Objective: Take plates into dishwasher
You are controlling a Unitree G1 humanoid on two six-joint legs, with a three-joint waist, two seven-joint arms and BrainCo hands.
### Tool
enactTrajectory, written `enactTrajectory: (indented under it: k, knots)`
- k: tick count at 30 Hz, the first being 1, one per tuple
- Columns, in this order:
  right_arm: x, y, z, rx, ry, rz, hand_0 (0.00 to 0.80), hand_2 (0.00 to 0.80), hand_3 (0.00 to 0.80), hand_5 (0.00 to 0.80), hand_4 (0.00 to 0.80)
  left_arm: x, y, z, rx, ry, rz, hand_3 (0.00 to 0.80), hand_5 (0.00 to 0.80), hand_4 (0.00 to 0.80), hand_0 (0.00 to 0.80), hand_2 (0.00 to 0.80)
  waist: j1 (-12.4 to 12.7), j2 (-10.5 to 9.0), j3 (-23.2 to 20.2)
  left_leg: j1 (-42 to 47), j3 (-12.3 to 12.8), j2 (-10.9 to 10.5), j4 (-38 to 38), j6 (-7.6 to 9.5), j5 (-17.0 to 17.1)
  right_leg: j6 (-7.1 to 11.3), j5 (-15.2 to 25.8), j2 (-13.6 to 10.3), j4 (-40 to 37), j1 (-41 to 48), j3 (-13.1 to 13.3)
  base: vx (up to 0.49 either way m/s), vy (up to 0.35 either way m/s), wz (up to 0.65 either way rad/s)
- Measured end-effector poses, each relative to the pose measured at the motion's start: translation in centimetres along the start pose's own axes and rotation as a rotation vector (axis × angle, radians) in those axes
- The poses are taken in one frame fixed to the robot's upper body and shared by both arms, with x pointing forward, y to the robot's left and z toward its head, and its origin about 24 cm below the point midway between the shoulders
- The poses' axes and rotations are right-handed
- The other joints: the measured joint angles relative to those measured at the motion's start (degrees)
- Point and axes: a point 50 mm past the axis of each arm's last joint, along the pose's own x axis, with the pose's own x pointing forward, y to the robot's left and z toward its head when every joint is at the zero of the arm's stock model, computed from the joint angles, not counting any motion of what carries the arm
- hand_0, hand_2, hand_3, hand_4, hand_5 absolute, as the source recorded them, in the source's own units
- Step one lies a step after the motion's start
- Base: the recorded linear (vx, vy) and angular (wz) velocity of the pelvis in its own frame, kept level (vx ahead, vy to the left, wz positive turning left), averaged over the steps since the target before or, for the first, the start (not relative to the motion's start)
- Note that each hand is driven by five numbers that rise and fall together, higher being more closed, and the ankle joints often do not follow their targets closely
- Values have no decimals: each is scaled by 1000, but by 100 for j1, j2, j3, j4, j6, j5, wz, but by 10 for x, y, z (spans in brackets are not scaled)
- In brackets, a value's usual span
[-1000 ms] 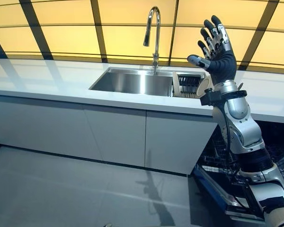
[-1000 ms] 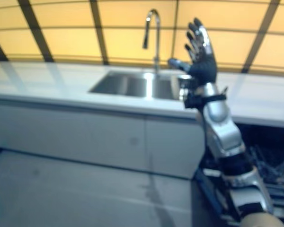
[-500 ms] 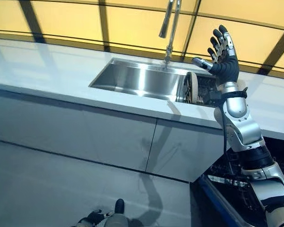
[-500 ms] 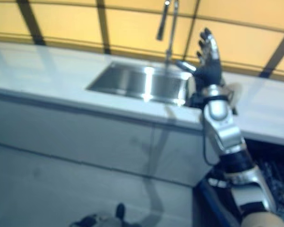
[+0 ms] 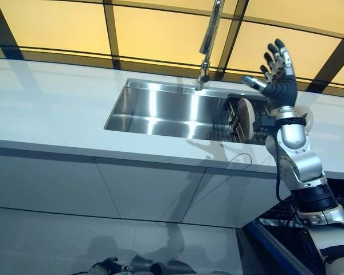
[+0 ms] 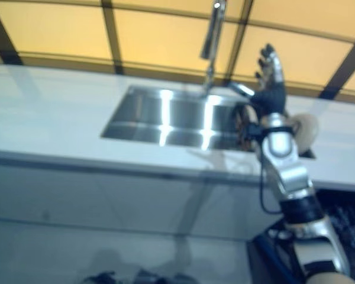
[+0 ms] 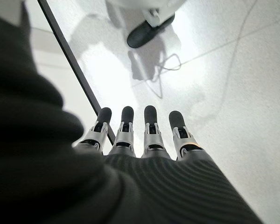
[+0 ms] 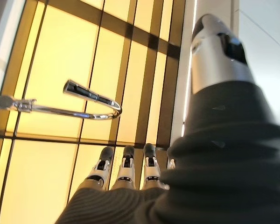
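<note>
- Left eye view: right hand (image 5: 277,80) is raised above the counter (image 5: 57,120), at the right end of the sink (image 5: 160,109). Fingers straight and spread, thumb out to the side; holds nothing.
- Right wrist view confirms: fingers (image 8: 126,168) extended in a row, nothing between them. Faucet (image 8: 84,100) and amber wall panels show past them.
- Plates: one plate (image 5: 245,119) stands on edge in a dark rack (image 5: 229,117) at the sink's right end, just below and beside the right hand. Hand and plate are apart, no contact.
- A 2nd pale round plate (image 6: 305,129) shows behind the right wrist, partly hidden by the arm; cannot tell whether it sits in the rack.
- Faucet stands at the back rim of the sink, spout over the basin, left of the hand.
- Dishwasher (image 5: 281,240): open at lower right below the counter, blue edge and dark wire basket visible beside the right forearm. Contents too dark to make out.
- Left hand (image 7: 144,135): seen in left wrist view and at the bottom edge of the eye views, hanging over the pale floor. Fingers straight, side by side, empty.
- Cabinet fronts (image 5: 149,189) under the counter are closed.
</note>
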Motion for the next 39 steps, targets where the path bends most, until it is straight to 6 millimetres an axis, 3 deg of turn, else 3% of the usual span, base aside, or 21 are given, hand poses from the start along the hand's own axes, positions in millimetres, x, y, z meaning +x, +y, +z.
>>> enactTrajectory:
  k: [1,2,4,5,8,11,12,16,21,25,30,31,34,39]
  knots:
    - [0,-1,1,0,-3,-5,0,0,0,0,0,0,1,-1,3,5,3,0,0,0,0,0,-1,-9,-5,-1,15,1,1,-5,-3,56,41,13,-243,4,-50,193,-96,-15]
    - [1,-5,3,-7,-9,-14,0,0,0,0,0,0,4,-3,0,19,8,0,0,0,0,0,-15,-48,-31,2,46,-1,1,-32,-28,253,199,60,-1065,21,-185,184,-92,-15]
    - [2,-6,4,-16,-12,-14,0,0,0,0,0,0,6,-4,-12,28,14,0,0,0,0,0,-50,-82,-48,11,39,6,-3,-66,-53,300,399,152,-1639,-5,-211,182,-96,-2]
    - [2,-7,5,-22,-15,-17,0,0,0,0,0,0,7,-6,-13,35,15,0,0,0,0,0,-193,-117,-68,44,-64,15,-5,-116,-94,322,651,265,-2168,3,-187,149,-74,19]
    - [2,-9,4,-26,-15,-31,0,0,0,0,0,-1,4,-9,-17,39,9,0,0,0,0,0,-300,-207,-105,193,-149,10,-39,-200,-200,325,1060,361,-2606,-33,-76,228,-153,22]
    - [-6,-18,-4,-34,18,-60,0,0,0,0,0,-2,4,-23,-40,67,12,0,0,0,0,0,-309,-443,-243,315,-299,-19,-40,-472,-318,415,1079,335,-2737,115,139,238,-213,20]
    - [-9,-22,-7,-38,31,-73,0,0,0,0,0,-3,4,-30,-33,81,11,0,0,0,0,0,-303,-540,-298,388,-341,34,-37,-606,-365,246,1302,398,-2719,159,171,227,-283,25]
    - [-11,-26,-8,-54,42,-79,0,0,0,0,0,-4,-4,-33,-37,77,-9,0,0,0,0,0,-300,-263,-159,495,-400,542,-22,-1002,-431,4,1242,924,-2689,325,114,186,-323,4]
    - [-9,-28,-7,-65,44,-66,0,0,0,0,0,-3,-8,-30,-92,74,-12,0,0,0,0,0,-325,-146,-42,722,-428,843,-3,-1205,-510,-360,1149,1219,-2774,609,84,200,-348,3]
    - [-1,-24,3,-76,13,-20,0,0,0,0,0,-2,-13,-24,-96,39,-22,0,0,0,0,0,-299,-134,-32,670,-456,960,130,-1302,-563,-561,1059,1334,-2769,648,13,149,-330,9]
    - [4,-19,9,-102,-11,19,0,0,0,0,0,-2,-16,-7,-99,-53,-20,0,0,0,0,0,-265,-139,27,36,-518,957,1265,-1393,-747,-842,943,1352,-2786,727,-46,73,-203,40]
    - [7,-18,14,-113,-34,30,0,0,0,0,0,-2,-20,-1,-104,-77,-25,0,0,0,0,0,-202,-51,103,-88,-429,976,1452,-1396,-744,-881,940,1359,-2783,733,-86,46,-57,23]
    - [10,-23,22,-176,-57,34,0,0,0,0,0,-2,-24,6,-100,-104,-33,0,0,0,0,0,-136,165,197,-170,-192,986,1244,-1360,-762,-905,942,1393,-2708,662,-202,77,-3,24]
    - [10,-23,22,-263,-68,49,0,0,0,0,0,-3,-20,7,-85,-106,-26,0,0,0,0,0,-140,124,308,-87,-86,824,694,-1151,-454,-763,1066,1249,-2718,495,-127,71,25,0]
